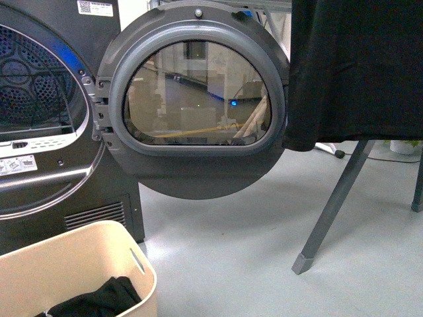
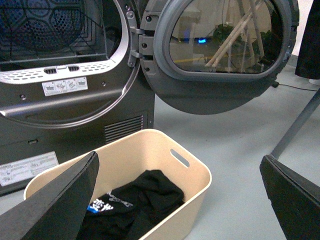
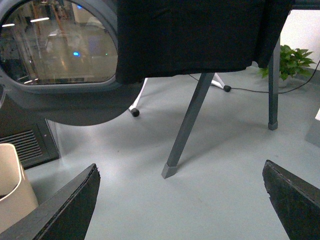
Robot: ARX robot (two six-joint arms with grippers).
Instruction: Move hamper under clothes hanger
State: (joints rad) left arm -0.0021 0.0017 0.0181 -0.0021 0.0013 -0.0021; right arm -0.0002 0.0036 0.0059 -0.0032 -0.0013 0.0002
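Grey floor (image 1: 231, 251); hamper (image 2: 150, 150) below splayed left gripper (image 2: 177, 200), seemingly untouched; right gripper (image 3: 177, 202) splayed, well apart.

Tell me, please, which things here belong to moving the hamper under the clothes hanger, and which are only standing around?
Belong to the job:
hamper
clothes hanger

Only standing around:
dryer
open door of the dryer
black garment draped on the hanger
black clothes inside the hamper
potted plant
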